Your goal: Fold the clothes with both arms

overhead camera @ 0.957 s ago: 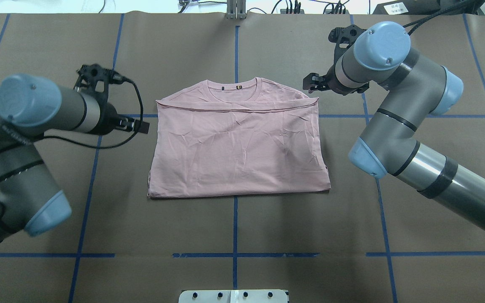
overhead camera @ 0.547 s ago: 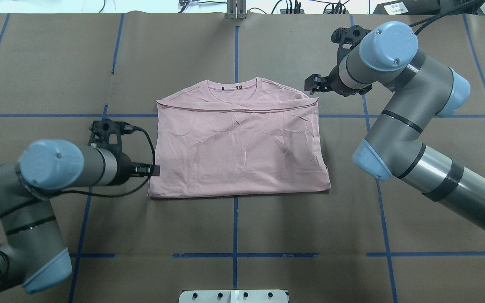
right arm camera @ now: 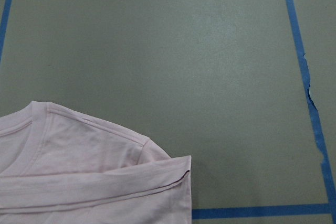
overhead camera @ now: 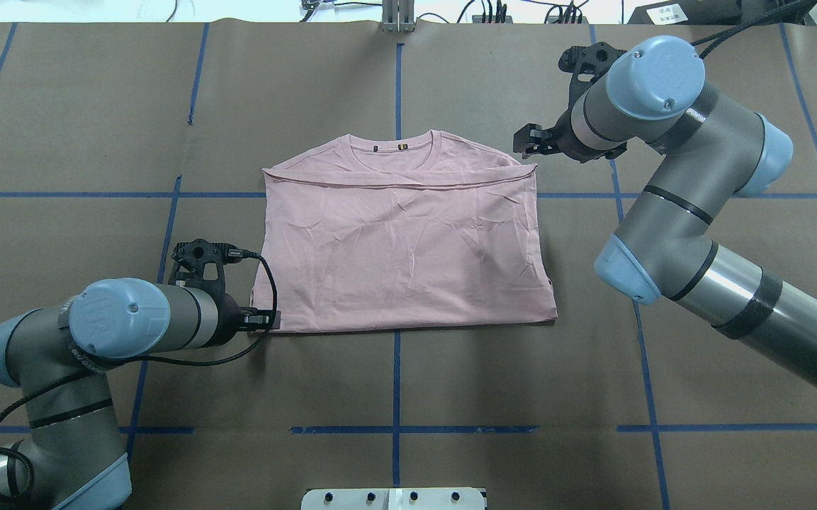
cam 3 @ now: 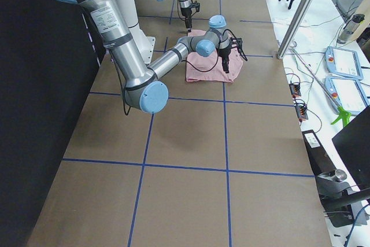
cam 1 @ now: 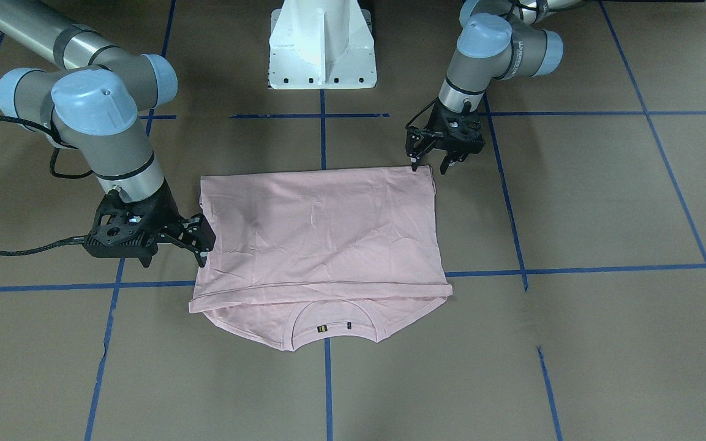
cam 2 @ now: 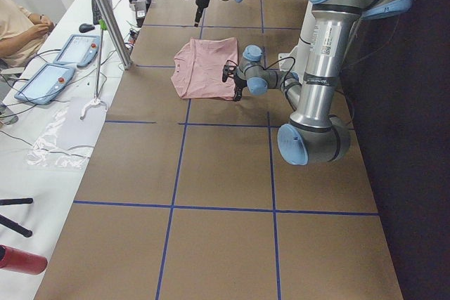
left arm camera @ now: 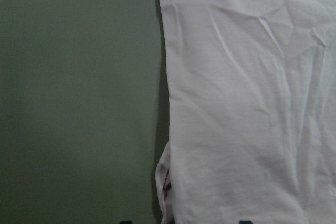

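T-shirt (overhead camera: 401,255) folded, flat at middle of table (overhead camera: 96,106), collar on far side from robot, blue tape lines (overhead camera: 396,368) running under it. Left gripper (overhead camera: 273,320) fingers apart, straddling near-left corner. Right gripper (overhead camera: 519,140) fingers apart, just beside far-right corner.

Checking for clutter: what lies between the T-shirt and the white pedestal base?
Between pink T-shirt and white pedestal base: only bare brown paper crossed by blue tape, per the front-facing view.
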Tool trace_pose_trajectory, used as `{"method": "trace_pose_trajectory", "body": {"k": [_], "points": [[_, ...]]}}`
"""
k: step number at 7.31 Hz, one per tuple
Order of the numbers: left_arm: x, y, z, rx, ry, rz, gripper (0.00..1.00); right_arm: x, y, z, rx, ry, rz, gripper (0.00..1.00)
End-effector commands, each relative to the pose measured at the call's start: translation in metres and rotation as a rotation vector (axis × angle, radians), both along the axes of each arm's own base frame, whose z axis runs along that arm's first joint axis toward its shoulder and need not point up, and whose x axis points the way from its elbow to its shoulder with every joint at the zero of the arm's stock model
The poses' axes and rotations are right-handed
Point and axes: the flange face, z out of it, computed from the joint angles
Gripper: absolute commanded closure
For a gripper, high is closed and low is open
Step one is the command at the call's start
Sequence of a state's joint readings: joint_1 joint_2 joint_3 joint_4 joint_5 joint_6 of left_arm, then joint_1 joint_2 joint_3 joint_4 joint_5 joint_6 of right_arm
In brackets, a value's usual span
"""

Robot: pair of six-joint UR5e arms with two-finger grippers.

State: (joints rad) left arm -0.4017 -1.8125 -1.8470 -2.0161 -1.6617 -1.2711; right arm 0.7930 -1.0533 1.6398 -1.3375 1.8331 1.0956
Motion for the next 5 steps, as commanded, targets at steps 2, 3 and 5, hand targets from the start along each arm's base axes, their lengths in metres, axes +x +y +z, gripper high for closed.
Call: {"method": "trace_pose_trajectory", "body": {"k": [2,3,5], "points": [[0.0053,0.0063,-0.0004,-0.009,0.003,0.007,0.45,0.0001,0.0001,0.0004,-0.001,0.000,0.001,0.00],[0.0058,0.0070,-0.0004,-0.009,0.003,0.008,0.46,0.0002,0.0002,0.0014,-0.002,0.001,0.001,0.00],[0.0053,0.0063,-0.0004,-0.010,0.003,0.006,0.61,0.0004,0.0004,0.0022,-0.002,0.001,0.001,0.00]]}}
